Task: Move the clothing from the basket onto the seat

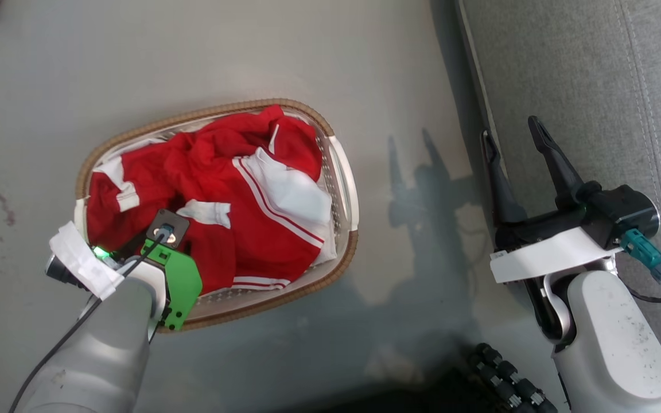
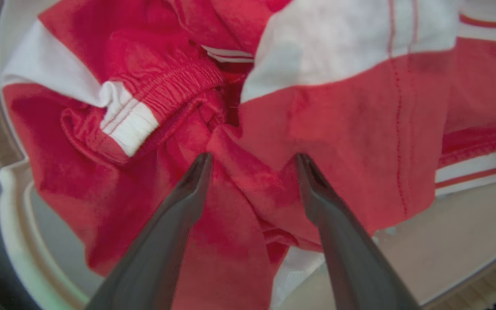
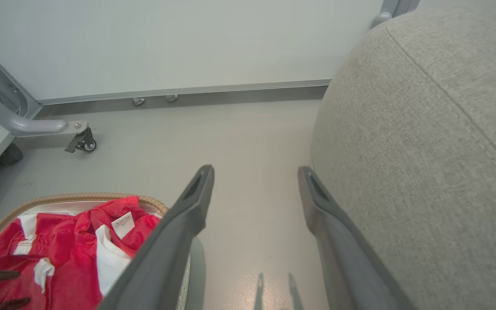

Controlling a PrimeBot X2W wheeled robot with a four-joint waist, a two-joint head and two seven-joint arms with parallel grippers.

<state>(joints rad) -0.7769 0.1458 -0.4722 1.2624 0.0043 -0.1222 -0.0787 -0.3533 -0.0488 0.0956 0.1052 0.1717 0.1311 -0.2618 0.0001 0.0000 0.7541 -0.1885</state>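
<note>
the clothing [image 1: 221, 195], red sports garments with white stripes and trim, lies crumpled in a heap inside the basket [image 1: 345, 172]; none of it is on the seat [image 1: 566, 86]. the basket stands on the floor [image 1: 250, 51], to the left of the seat's front edge and apart from it. the left gripper [image 2: 252, 161] hangs over the near end of the heap with its jaws spread wide. the left wrist view shows both tips at the red cloth with a raised fold between them, and nothing gripped yet. the right gripper [image 1: 511, 132] is likewise wide open and empty, above the floor beside the seat's edge. judgement: the step in hand is the first grasp. to do it well, the left fingers should sink a little deeper around that fold before closing, so that they take a thick bunch rather than a thin skin of cloth. the garments look tangled, so a lift may drag up more than one or catch on the rim. a slow, straight lift clear of the basket is advised before any swing towards the seat.
</note>
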